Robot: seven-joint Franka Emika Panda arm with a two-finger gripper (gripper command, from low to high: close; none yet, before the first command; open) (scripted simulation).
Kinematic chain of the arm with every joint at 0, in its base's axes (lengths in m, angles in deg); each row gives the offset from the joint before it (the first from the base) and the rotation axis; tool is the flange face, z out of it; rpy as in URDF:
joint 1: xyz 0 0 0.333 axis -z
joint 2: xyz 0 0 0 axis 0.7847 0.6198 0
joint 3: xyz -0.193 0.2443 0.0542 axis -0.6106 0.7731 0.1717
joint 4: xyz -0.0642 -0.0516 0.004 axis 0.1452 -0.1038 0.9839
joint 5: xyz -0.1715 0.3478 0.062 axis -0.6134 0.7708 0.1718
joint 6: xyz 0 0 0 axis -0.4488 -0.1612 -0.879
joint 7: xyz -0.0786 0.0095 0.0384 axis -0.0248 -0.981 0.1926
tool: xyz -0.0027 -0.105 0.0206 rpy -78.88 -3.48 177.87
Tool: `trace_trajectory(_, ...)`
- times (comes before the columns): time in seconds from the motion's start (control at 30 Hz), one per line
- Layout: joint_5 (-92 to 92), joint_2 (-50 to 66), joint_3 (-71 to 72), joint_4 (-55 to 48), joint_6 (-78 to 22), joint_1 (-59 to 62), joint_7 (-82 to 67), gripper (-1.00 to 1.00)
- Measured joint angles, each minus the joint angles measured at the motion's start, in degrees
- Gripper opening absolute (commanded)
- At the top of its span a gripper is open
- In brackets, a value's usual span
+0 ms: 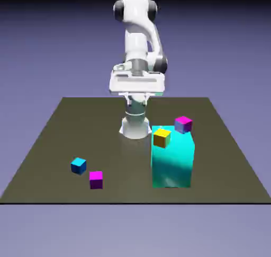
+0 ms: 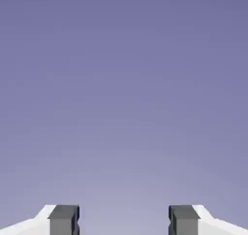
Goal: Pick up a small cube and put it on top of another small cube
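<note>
Gripper (image 2: pixel 124 220) raised well above the table (image 1: pixel 47 144), fingers spread and empty, seeing only backdrop. Blue cube (image 1: pixel 78 166) and magenta cube (image 1: pixel 96 179) lie near-left, probably easiest to reach; yellow cube (image 1: pixel 162 138) tops the cyan block (image 1: pixel 172 166).

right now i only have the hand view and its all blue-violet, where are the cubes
Observer: Four small cubes are on the table. A blue cube and a magenta cube sit apart at the exterior view's lower left.
Operator: and the other two
Observer: A yellow cube and a magenta-topped cube sit at the top of a big cyan block on the exterior view's right.
Operator: is my gripper near any
Observer: No. The gripper is open with nothing between its fingers, and the arm's hand hangs high near the base, away from every cube.
</note>
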Motion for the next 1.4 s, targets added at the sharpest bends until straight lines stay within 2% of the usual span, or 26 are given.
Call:
trace_trajectory(0.87, 10.3, 54.0, -31.1, -30.8, -47.3, 3.0, -14.0, 0.00)
trace_trajectory(0.93, 10.3, 54.1, -31.2, -30.8, -47.4, 3.0, -14.1, 0.00)
trace_trajectory(1.03, 14.5, 60.1, -27.7, -28.9, -39.9, 5.3, -16.7, 0.00)
trace_trajectory(1.07, 15.3, 61.3, -27.0, -28.5, -38.4, 5.8, -17.3, -1.00)
trace_trajectory(1.13, 15.4, 61.3, -27.0, -28.5, -38.4, 5.8, -17.3, -1.00)
trace_trajectory(1.23, 11.3, 55.3, -30.5, -30.4, -45.9, 3.4, -14.7, -1.00)
trace_trajectory(1.3, 11.3, 53.8, -32.4, -31.7, -47.0, 5.9, -12.8, -1.00)
trace_trajectory(1.4, 9.5, 48.7, -28.2, -32.2, -48.9, 6.1, -15.2, -1.00)
